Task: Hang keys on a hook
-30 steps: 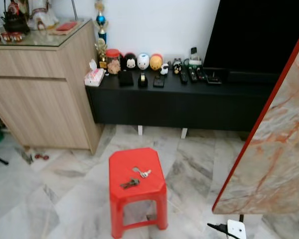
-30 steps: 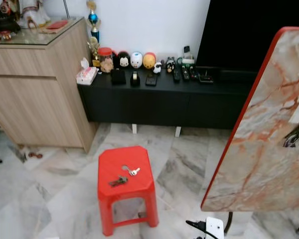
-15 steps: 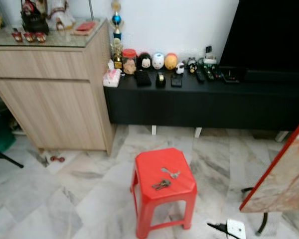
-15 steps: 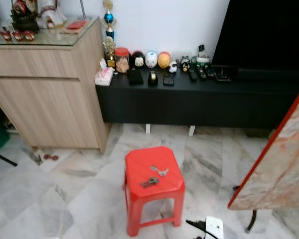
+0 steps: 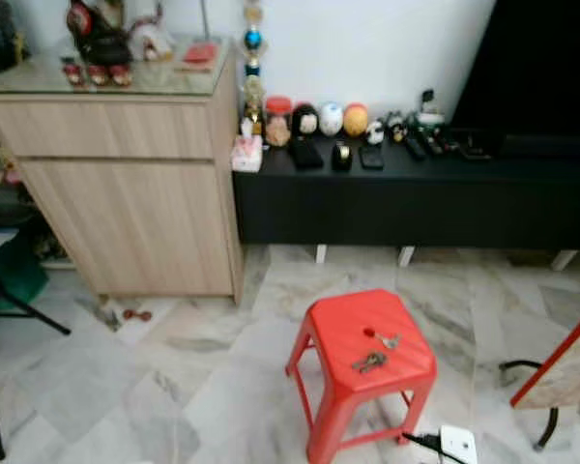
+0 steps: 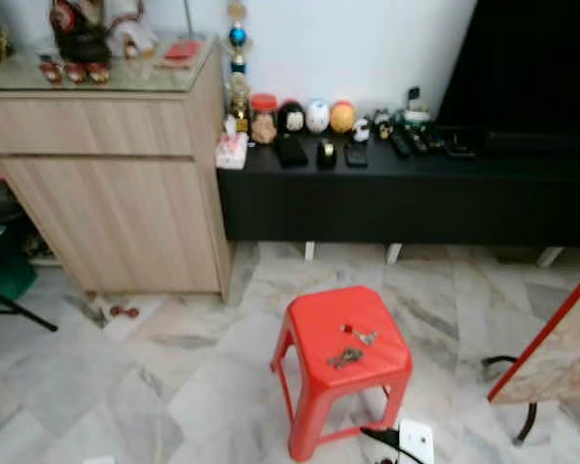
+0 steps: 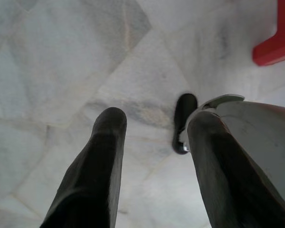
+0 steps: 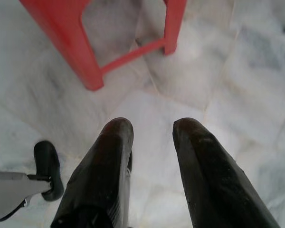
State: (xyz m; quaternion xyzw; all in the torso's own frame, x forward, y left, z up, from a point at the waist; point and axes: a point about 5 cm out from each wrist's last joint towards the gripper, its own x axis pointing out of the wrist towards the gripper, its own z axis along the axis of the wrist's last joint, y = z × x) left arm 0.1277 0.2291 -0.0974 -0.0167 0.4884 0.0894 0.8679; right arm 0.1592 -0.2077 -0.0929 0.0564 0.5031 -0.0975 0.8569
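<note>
Left hand (image 7: 152, 128) apart over floor, keys (image 5: 370, 362) on red stool (image 5: 343, 329)

This is a lived-in home, most likely a living room: a pale marble-tiled floor (image 5: 174, 387) runs up to a white wall, where a long black TV console (image 5: 416, 193) stands under a large dark screen (image 5: 541, 68). Small round figurines (image 5: 331, 118), remote controls (image 5: 414, 147) and a tissue box (image 5: 246, 153) line the console. Beside it stands a light wooden cabinet (image 5: 126, 193) with a glass top holding ornaments (image 5: 97, 39), and a red plastic stool (image 5: 367, 367) sits on the floor.
</note>
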